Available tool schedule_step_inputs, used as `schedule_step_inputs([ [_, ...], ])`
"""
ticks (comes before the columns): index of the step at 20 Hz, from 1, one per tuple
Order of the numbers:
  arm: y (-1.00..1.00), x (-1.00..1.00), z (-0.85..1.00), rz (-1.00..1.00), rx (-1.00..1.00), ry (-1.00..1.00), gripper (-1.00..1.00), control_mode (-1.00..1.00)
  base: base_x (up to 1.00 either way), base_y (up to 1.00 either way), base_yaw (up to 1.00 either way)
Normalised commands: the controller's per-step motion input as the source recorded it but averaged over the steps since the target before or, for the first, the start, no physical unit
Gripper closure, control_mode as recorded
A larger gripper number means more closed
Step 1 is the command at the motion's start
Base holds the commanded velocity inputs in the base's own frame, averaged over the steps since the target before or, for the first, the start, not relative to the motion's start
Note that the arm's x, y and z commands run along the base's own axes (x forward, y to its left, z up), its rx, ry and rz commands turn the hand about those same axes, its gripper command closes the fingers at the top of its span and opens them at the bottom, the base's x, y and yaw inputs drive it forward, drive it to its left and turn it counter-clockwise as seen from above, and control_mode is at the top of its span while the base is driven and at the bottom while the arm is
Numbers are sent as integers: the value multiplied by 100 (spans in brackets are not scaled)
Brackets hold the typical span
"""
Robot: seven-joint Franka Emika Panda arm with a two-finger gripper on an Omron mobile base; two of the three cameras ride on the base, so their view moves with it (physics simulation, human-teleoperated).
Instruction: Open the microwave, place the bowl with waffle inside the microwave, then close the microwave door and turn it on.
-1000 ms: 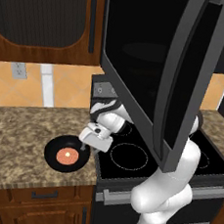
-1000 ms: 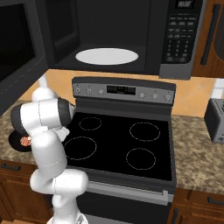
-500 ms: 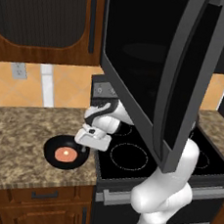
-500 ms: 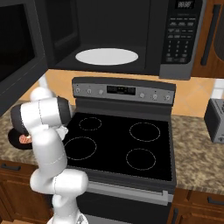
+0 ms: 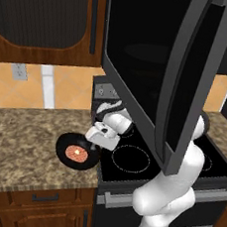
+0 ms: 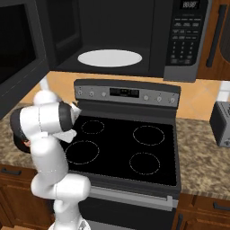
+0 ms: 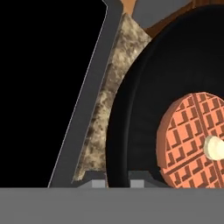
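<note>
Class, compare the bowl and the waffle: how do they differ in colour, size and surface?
The bowl is black; the waffle is orange-pink with a pale dot at its middle. The bowl is wider, and the waffle lies inside it. The bowl's surface is smooth, while the waffle's is gridded. Both are round.

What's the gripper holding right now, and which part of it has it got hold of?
The gripper is closed on the black bowl, at the rim on its stove side; the waffle lies inside, untouched.

A black glass-top stove (image 6: 126,148) sat between speckled granite tabletop (image 5: 22,140) sections; a toaster (image 6: 221,123) stood at right.
</note>
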Motion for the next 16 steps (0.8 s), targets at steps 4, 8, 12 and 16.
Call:
schedule_step_inputs([
  [4,-100,-15,54,-8,44,-15,100,-100,0,0,0],
  [8,-100,-17,92,-5,40,-4,100,-100,0,0,0],
  [12,-100,-34,100,-2,29,0,100,-100,0,0,0],
  [16,-100,-37,100,-3,10,3,100,-100,0,0,0],
])
